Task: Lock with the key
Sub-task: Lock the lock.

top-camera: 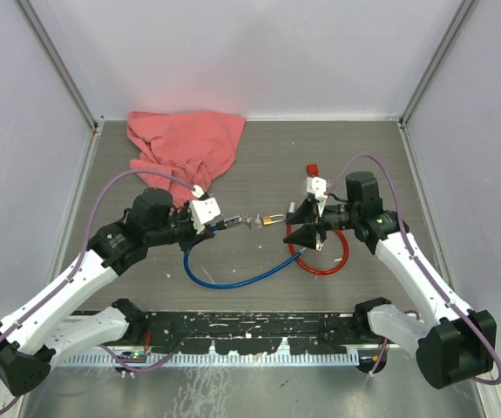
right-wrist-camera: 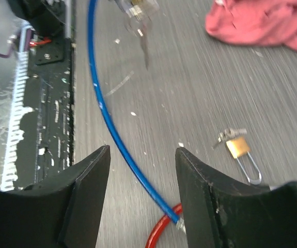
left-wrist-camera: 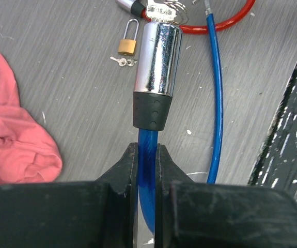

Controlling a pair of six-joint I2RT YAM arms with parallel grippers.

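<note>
My left gripper [left-wrist-camera: 147, 160] is shut on the blue cable [left-wrist-camera: 148, 150] just behind the black collar of the chrome lock cylinder [left-wrist-camera: 157, 57], holding it above the table. A bunch of keys [left-wrist-camera: 163, 9] sits at the cylinder's far end; one key [right-wrist-camera: 144, 49] hangs down in the right wrist view. In the top view the left gripper [top-camera: 205, 218] points the cylinder [top-camera: 228, 223] right. My right gripper [top-camera: 307, 228] is open and empty, facing the keys [top-camera: 252, 220]. Its jaws [right-wrist-camera: 142, 155] straddle the blue cable [right-wrist-camera: 112, 129] lying on the table below.
A small brass padlock [left-wrist-camera: 127, 45] with tiny keys [left-wrist-camera: 123, 62] lies on the table, also in the right wrist view [right-wrist-camera: 237, 147]. A red cable loop [top-camera: 320, 257] lies under the right gripper. A pink cloth [top-camera: 185, 144] is at the back left. A black rail [top-camera: 250, 326] runs along the near edge.
</note>
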